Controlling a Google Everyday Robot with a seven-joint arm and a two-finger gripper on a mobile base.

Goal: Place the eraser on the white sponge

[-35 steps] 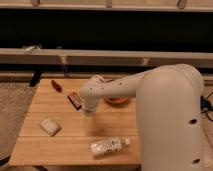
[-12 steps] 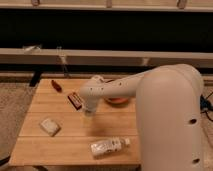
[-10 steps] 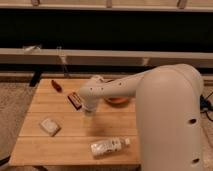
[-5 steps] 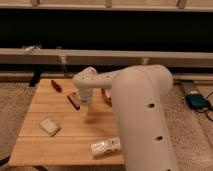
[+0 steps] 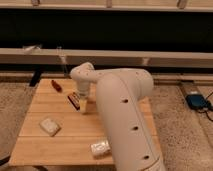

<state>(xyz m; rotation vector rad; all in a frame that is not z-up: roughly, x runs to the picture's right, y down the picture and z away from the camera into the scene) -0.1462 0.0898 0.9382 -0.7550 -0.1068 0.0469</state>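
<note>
Our gripper (image 5: 84,108), grasp we cannot tell, sits just beside the eraser (image 5: 75,100); white sponge (image 5: 49,126), farther off, lies bare.

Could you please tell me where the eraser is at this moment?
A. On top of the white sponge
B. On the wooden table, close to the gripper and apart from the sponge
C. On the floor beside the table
B: the eraser lies on the table right beside the gripper, while the white sponge sits apart from it, nearer the front edge.
</note>
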